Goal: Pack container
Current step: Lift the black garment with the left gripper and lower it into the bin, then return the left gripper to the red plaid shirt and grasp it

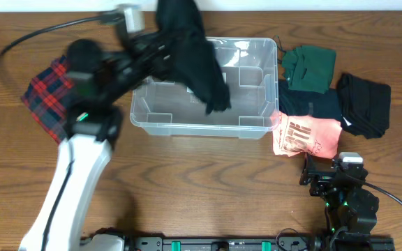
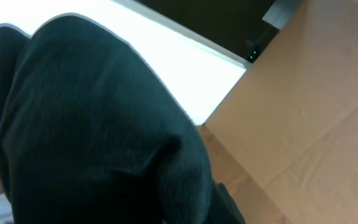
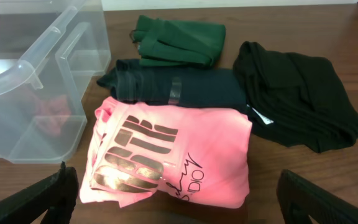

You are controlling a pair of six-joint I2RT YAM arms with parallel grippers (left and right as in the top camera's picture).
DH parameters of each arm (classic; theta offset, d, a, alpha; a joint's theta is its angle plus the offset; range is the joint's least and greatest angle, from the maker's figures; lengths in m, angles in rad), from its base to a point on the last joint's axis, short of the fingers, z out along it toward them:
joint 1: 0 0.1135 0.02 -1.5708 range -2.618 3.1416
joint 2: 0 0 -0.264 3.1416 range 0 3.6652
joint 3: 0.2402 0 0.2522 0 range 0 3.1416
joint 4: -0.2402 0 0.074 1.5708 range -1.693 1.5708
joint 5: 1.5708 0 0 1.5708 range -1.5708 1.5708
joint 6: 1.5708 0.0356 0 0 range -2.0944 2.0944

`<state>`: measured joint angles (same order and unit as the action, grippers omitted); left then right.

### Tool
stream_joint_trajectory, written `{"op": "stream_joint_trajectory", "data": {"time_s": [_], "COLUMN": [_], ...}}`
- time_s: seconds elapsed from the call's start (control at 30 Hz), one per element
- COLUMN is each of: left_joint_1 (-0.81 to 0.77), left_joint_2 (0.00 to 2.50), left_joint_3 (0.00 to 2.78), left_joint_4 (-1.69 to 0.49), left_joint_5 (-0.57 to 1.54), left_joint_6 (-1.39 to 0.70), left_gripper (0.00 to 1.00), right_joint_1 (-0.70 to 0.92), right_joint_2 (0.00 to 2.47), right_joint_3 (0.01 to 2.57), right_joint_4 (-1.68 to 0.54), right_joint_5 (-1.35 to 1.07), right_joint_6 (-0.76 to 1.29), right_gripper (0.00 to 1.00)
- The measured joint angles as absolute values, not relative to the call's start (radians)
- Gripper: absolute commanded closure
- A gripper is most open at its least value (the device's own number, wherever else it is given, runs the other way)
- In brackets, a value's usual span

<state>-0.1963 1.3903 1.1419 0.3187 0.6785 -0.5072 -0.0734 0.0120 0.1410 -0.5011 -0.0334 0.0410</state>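
Note:
The container (image 1: 145, 120) is a clear plastic bin at the table's middle back; its near corner shows in the right wrist view (image 3: 36, 93). My left gripper (image 1: 165, 38) is raised over the bin's back left part, shut on a black garment (image 1: 197, 59). The garment hangs down over the bin's inside. In the left wrist view this dark cloth (image 2: 104, 124) covers the left and lower part of the frame and hides the fingers. My right gripper (image 1: 330, 164) rests low at the front right, open and holding nothing (image 3: 188, 208). It faces a folded pink shirt (image 3: 173, 149).
Right of the bin lie folded clothes: the pink shirt (image 1: 307, 136), a dark navy piece (image 1: 309, 104), a green piece (image 1: 309, 66) and a black piece (image 1: 365, 104). A red plaid garment (image 1: 47, 97) lies left of the bin, partly under my left arm.

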Motion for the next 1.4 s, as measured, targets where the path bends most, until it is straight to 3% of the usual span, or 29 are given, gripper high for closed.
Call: {"op": "stream_joint_trajectory", "data": {"time_s": [0.17,0.33,0.63,0.8,1.4], "left_joint_1": [-0.268,-0.323,-0.342,-0.327,-0.332], "left_joint_2": [1.606,1.737,1.769,1.766,1.642], "left_joint_3": [1.141,1.141,1.148,1.155,1.156], "left_joint_4": [0.559,0.587,0.365,0.156,-0.22], "left_joint_5": [0.615,0.59,0.558,0.456,0.152], "left_joint_6": [-0.617,-0.717,-0.724,-0.683,-0.744], "left_gripper": [0.94,0.94,0.94,0.94,0.94], "right_joint_1": [-0.073,-0.073,-0.073,-0.073,-0.073], "right_joint_2": [0.012,0.012,0.012,0.012,0.012], "right_joint_3": [0.141,0.141,0.141,0.141,0.141], "right_joint_4": [-0.501,-0.501,-0.501,-0.501,-0.501], "right_joint_5": [-0.033,-0.033,-0.033,-0.033,-0.033], "right_joint_6": [0.041,0.041,0.041,0.041,0.041], "right_gripper": [0.01,0.01,0.01,0.01,0.01]}}
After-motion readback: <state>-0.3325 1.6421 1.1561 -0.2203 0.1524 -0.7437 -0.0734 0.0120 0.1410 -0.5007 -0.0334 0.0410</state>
